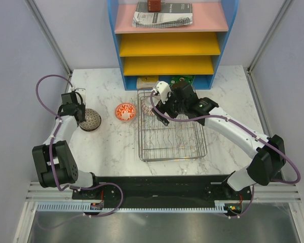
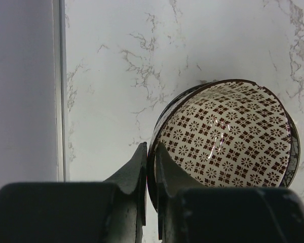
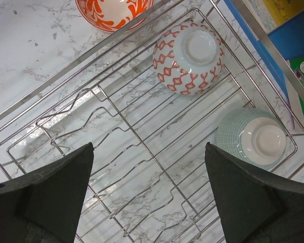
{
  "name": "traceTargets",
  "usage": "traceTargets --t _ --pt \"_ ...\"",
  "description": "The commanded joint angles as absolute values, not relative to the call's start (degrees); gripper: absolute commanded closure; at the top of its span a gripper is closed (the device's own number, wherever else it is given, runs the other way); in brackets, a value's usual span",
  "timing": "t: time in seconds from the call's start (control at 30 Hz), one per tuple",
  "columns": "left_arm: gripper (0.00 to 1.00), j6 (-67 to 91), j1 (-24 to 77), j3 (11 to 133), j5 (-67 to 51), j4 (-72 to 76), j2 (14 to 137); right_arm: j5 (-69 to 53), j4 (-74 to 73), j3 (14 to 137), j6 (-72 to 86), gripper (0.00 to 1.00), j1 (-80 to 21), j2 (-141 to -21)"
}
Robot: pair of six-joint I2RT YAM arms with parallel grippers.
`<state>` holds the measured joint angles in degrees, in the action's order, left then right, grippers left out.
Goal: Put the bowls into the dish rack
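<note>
My left gripper (image 1: 82, 115) is shut on the rim of the grey-brown patterned bowl (image 1: 90, 121) at the table's left side. In the left wrist view one finger is inside and one outside the rim (image 2: 152, 152) of that bowl (image 2: 228, 136), which is tilted. My right gripper (image 1: 171, 114) is open and empty above the far part of the silver wire dish rack (image 1: 173, 158). In the right wrist view (image 3: 149, 147) a white bowl with red pattern (image 3: 188, 53) and a pale green bowl (image 3: 251, 136) lie upside down in the rack (image 3: 122, 117). The red-orange bowl (image 1: 125, 112) sits on the table left of the rack. The blue bowl is out of view.
The blue-framed shelf unit (image 1: 167, 50) with yellow and pink trays stands at the back, just beyond the rack. A yellow item (image 1: 147, 81) and a green item (image 1: 182, 79) lie under it. Grey walls close in both sides of the table.
</note>
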<state>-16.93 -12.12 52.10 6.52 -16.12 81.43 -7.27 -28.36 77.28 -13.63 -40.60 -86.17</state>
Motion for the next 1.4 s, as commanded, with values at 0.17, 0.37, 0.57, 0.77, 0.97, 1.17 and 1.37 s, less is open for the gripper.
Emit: traceTargets --t 0.17,0.37,0.57,0.77,0.97,1.17,1.37 --pt "0.98 -17.3 -11.8 55.4 7.3 -15.6 80.2 -8.2 -28.0 77.6 -12.4 0.02 -40.4 -84.6" --pt "0.98 -15.7 -11.7 58.9 2.5 -20.2 77.1 -9.7 -28.8 79.7 -11.3 0.02 -40.4 -85.0" --pt "0.98 -12.8 -11.4 62.0 -6.6 -24.5 72.7 -15.4 -29.5 83.9 -7.6 0.02 -40.5 -86.0" --pt "0.98 -9.8 -7.9 62.8 -18.6 -24.7 70.0 -31.7 -24.2 84.6 6.2 0.02 -36.7 -88.2" --pt "0.98 -5.0 -3.0 66.4 -29.8 -22.2 71.9 -43.1 -11.4 79.1 18.1 0.02 -33.5 -90.0" --pt "0.98 -4.0 4.6 69.9 -33.8 -17.9 73.0 -50.6 4.2 72.7 30.9 0.02 -30.2 -91.6" --pt "0.98 -2.2 9.3 74.5 -41.7 -17.1 76.0 -54.6 22.3 66.3 43.7 0.02 -27.3 -92.1"
